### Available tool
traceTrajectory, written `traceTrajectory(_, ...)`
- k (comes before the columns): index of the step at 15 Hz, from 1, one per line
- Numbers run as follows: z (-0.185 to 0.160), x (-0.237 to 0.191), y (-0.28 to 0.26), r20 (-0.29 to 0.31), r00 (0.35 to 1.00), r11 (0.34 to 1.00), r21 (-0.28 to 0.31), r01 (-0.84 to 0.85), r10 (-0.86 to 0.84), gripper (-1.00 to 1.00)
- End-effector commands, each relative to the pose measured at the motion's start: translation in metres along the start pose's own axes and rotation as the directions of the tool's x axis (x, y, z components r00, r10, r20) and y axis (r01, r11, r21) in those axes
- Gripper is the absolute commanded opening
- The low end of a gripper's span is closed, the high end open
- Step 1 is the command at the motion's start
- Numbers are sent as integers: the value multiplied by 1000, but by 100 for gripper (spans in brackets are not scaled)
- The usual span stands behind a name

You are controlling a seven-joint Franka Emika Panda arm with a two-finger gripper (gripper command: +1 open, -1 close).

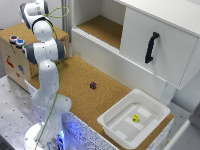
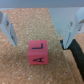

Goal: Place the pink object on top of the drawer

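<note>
Pink object first — from the exterior view it cannot be found at all. That view shows the arm [image 1: 47,65] rising from its base near the table's front-left corner, its upper links reaching up out of the picture's top, and the gripper itself is hard to make out there. On the cork tabletop [image 1: 75,80] a small dark cube [image 1: 93,85] lies near the middle, and a white tub [image 1: 134,119] at the near right corner holds a yellow die [image 1: 135,118]. The drawer [image 1: 160,45] stands along the far edge, its black handle [image 1: 151,47] upright on the front panel; a wooden box [image 1: 15,55] sits at the left edge. The drawer's top surface is mostly out of frame.

From the wrist view the pink object [image 2: 38,52] is a small cube with black letters, resting on cork between the spread fingers [image 2: 9,31] of the gripper [image 2: 40,37], touching neither. It looks light, stiff and squarely faced — probably a foam or wooden letter block, not fragile. Pinching two opposite flat side faces at mid-height should hold it squarely. Where on the table it lies cannot be told, and blur softens the lettering.
</note>
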State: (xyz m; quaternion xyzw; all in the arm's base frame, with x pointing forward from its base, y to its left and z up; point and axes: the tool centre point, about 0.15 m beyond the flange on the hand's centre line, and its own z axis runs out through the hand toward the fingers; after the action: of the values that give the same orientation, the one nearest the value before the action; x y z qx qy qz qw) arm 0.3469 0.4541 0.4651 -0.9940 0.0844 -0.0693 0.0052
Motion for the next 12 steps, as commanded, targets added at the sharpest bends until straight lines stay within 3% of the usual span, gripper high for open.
traceTrajectory(1, -30, 4, 67, -88, 996, 999, 35, 13, -10, 100)
traceTrajectory(3, -26, 12, 104, -70, 996, 996, 76, 52, -46, 100)
traceTrajectory(12, 17, 36, 257, -4, 995, 987, 125, 104, -104, 100)
